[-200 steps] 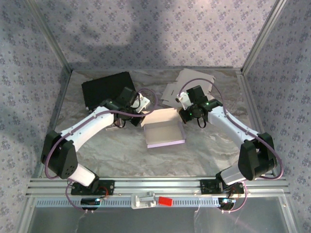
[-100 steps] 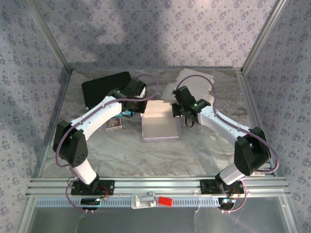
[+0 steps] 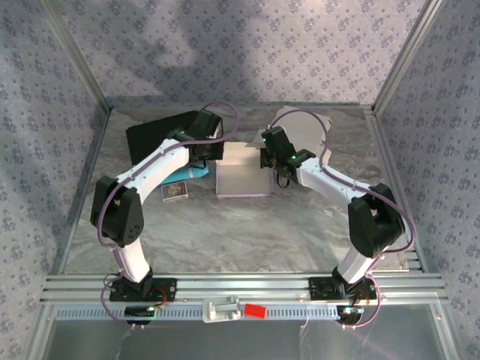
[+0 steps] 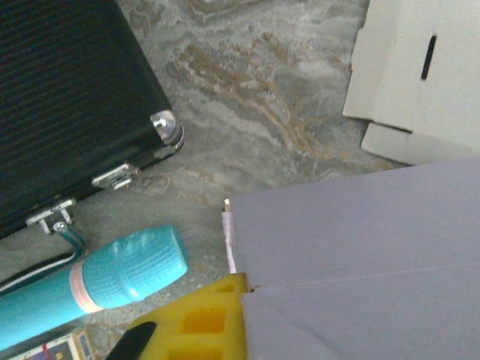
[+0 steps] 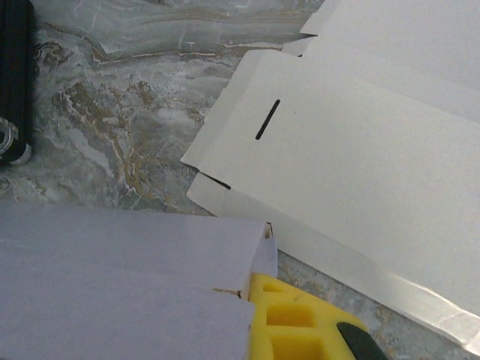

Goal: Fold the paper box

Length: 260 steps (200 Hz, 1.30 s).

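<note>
In the centre of the top view lies one lilac paper box (image 3: 244, 178). Around it are two flat white blanks (image 5: 360, 165), one black case (image 3: 161, 135), one teal tube (image 4: 97, 281) and one small card pack (image 3: 175, 193). The left gripper (image 3: 213, 154) and right gripper (image 3: 268, 157) are both nearly closed and hold the box's upper corners. A second ago the box stood open lower in the frame; now its lid covers it.

Paper box (image 4: 360, 255) partly beyond frame edge.

No lettering can be read anywhere — the print on the small carton (image 4: 56, 346) is too blurred.
</note>
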Available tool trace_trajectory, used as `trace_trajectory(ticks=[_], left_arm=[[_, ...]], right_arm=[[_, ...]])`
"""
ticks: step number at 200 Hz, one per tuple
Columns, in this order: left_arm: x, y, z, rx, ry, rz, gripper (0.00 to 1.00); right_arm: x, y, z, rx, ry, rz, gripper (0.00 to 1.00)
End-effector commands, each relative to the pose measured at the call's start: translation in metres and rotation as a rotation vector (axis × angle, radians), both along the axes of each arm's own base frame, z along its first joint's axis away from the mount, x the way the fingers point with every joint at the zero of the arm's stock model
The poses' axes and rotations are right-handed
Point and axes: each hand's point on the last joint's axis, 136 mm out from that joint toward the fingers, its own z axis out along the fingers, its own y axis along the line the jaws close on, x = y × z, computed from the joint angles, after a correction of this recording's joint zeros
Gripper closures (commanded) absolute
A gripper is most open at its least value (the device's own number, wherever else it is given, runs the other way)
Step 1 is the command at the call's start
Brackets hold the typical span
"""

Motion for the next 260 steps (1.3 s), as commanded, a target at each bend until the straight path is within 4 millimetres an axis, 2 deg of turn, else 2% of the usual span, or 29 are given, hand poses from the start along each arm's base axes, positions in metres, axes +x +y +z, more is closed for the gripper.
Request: trace_trajectory(ticks=[1,39,83,124,152,178,202,213,235,260], left_arm=[[-0.001,-0.031,-0.001,-0.129,-0.011,-0.052,1.00],[-0.010,-0.034,-0.008,-0.196,-0.043,-0.029,1.00],[-0.031,-0.033,-0.022,-0.202,-0.060,-0.054,1.00],[-0.056,-0.027,-0.047,-0.138,-0.013,-0.069,1.00],[-0.066,-0.022,-0.057,-0.101,0.001,-0.061,1.00],[-0.070,-0.020,-0.060,-0.079,0.000,-0.059,1.00],[-0.069,-0.020,-0.060,-0.067,-0.003,-0.060,1.00],[-0.069,-0.020,-0.061,-0.065,-0.001,-0.058,1.00],[-0.068,-0.023,-0.060,-0.068,0.001,-0.060,1.00],[-0.069,-0.025,-0.060,-0.065,-0.003,-0.062,1.00]], right_arm=[[-0.002,0.026,0.011,0.106,-0.071,0.097,1.00],[-0.012,0.021,-0.002,0.134,-0.087,0.097,1.00],[-0.029,0.020,-0.014,0.131,-0.082,0.101,1.00],[-0.049,0.008,-0.028,0.091,0.010,0.042,1.00],[-0.067,0.000,-0.022,0.115,0.077,-0.013,0.78],[-0.085,0.000,-0.003,0.232,0.140,-0.060,0.54],[-0.111,0.003,0.005,0.339,0.284,-0.101,0.48],[-0.124,0.005,0.004,0.388,0.357,-0.127,0.42],[-0.149,0.005,0.002,0.457,0.480,-0.189,0.40],[-0.153,0.003,0.031,0.594,0.452,-0.255,0.40]])
